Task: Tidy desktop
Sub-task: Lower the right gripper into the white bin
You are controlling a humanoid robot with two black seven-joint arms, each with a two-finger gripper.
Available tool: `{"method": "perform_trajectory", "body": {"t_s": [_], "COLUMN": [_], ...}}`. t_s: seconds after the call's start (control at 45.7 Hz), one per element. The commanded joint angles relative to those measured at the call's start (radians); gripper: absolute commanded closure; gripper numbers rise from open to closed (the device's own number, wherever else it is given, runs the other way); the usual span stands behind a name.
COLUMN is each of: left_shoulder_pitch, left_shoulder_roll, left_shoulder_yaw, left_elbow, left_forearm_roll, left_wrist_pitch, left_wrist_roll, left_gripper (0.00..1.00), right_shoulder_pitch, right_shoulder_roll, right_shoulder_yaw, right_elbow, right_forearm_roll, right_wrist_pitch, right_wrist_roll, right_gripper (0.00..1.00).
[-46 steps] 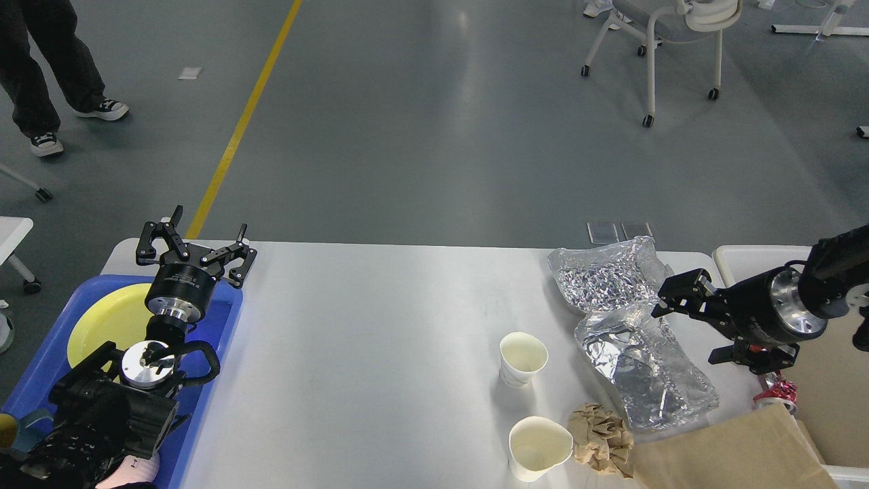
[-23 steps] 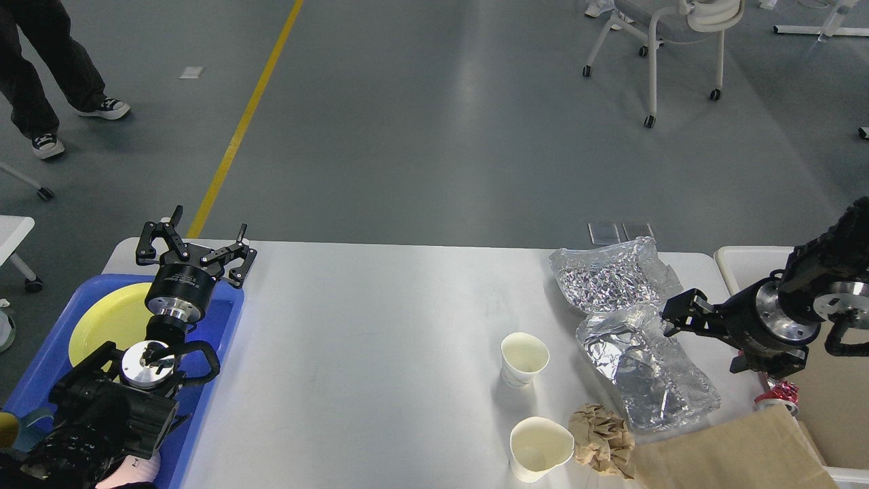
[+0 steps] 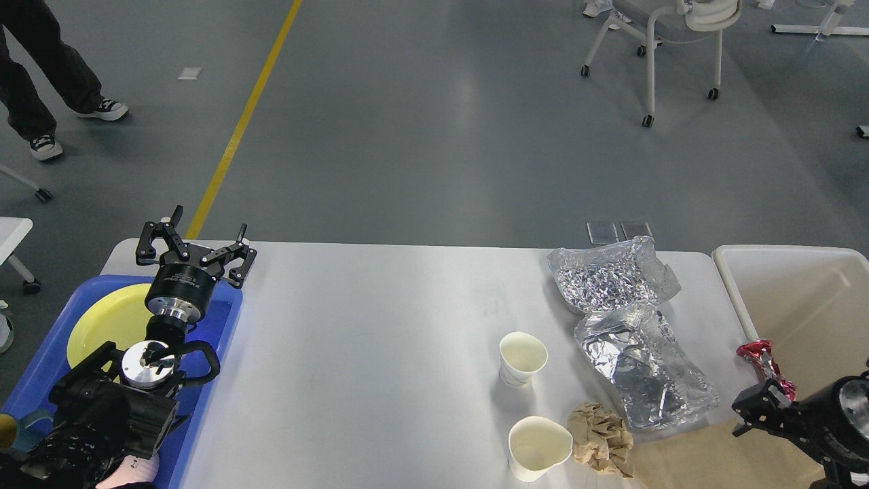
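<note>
White glossy desktop [image 3: 380,353], rounded corners

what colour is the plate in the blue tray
Pale yellow. The plate lies in the blue tray at the table's left end, seen in the head view.

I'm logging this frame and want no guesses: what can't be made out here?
Head view only:
- Right gripper: dark, near the lower right edge; whether it is open or shut is unclear.
- Blue tray and yellow plate: partly covered by the left arm.
- Brown paper bag: cut off by the bottom edge.
- Off-white bin: cut off by the right edge.
</note>
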Motion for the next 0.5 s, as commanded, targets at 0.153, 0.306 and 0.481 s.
{"method": "perform_trajectory", "body": {"t_s": [0.153, 0.306, 0.481], "left_shoulder_pitch": [0.000, 0.000, 0.000], "left_shoulder_roll": [0.000, 0.002, 0.000], "left_shoulder_yaw": [0.000, 0.000, 0.000], "left_elbow": [0.000, 0.000, 0.000], "left_forearm_roll": [0.001, 0.000, 0.000], "left_wrist_pitch": [0.000, 0.000, 0.000], "left_wrist_roll": [0.000, 0.000, 0.000], "left_gripper": [0.00, 0.00, 0.00], "right_shoulder_pitch": [-0.182, -0.230, -0.285], "right_shoulder_roll": [-0.119, -0.182, -0.228], "right_shoulder_yaw": [0.075, 0.148, 0.243], "right_elbow": [-0.004, -0.009, -0.027], "right_forearm_roll": [0.047, 0.081, 0.131], "right_wrist_pitch": [-0.126, -0.144, -0.169], "right_wrist_roll": [0.000, 0.006, 0.009], "right_gripper": [0.00, 0.01, 0.10]}}
